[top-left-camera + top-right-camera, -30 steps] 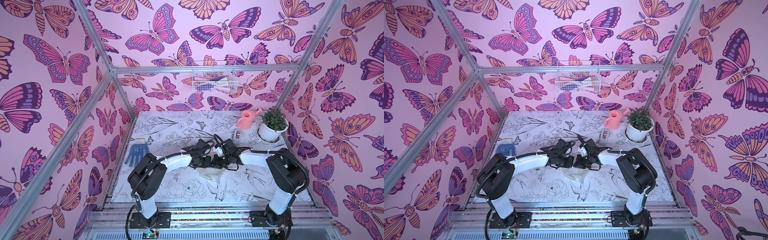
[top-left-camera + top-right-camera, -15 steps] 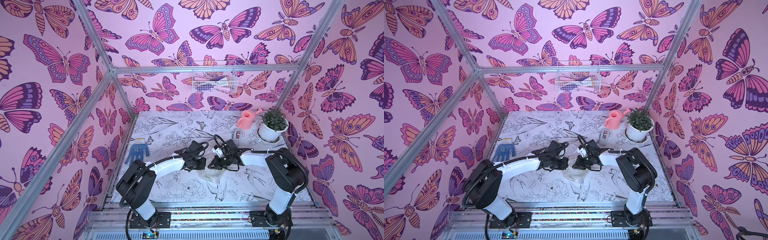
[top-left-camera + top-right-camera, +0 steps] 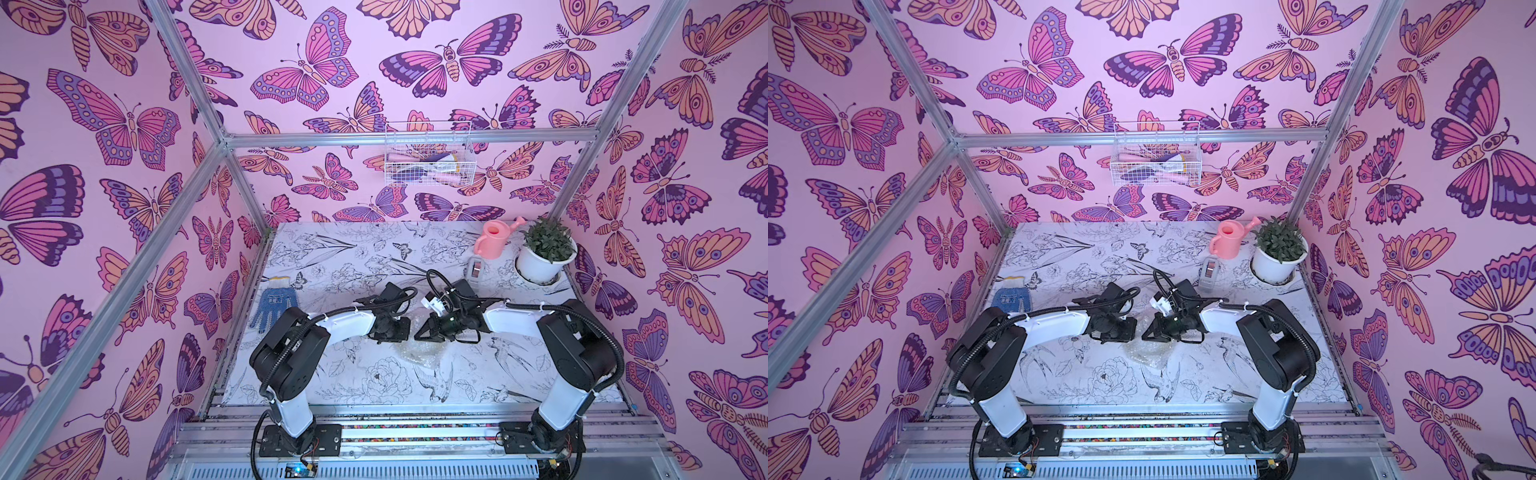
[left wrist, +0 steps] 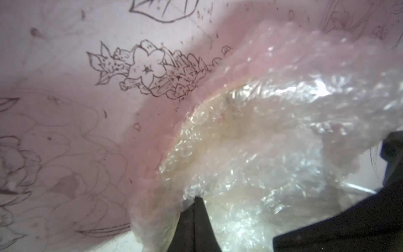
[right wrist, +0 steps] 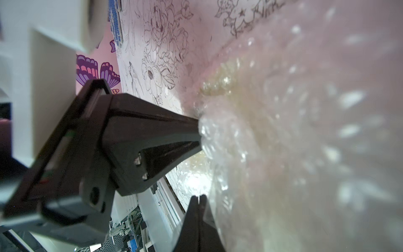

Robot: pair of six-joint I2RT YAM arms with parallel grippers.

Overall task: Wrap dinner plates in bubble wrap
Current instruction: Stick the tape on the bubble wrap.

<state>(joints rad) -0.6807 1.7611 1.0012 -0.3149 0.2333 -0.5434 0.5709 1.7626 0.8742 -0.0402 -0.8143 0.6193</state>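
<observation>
The left gripper (image 4: pixel 196 199) has its jaws pressed together, pinching a bunched fold of the bubble wrap (image 4: pixel 272 152). The right gripper (image 5: pixel 198 197), jaws together too, sits against the wrap just beside it. The cream plate (image 4: pixel 218 135) shows faintly under the wrap, in the middle of the table (image 3: pixel 478 374).
</observation>
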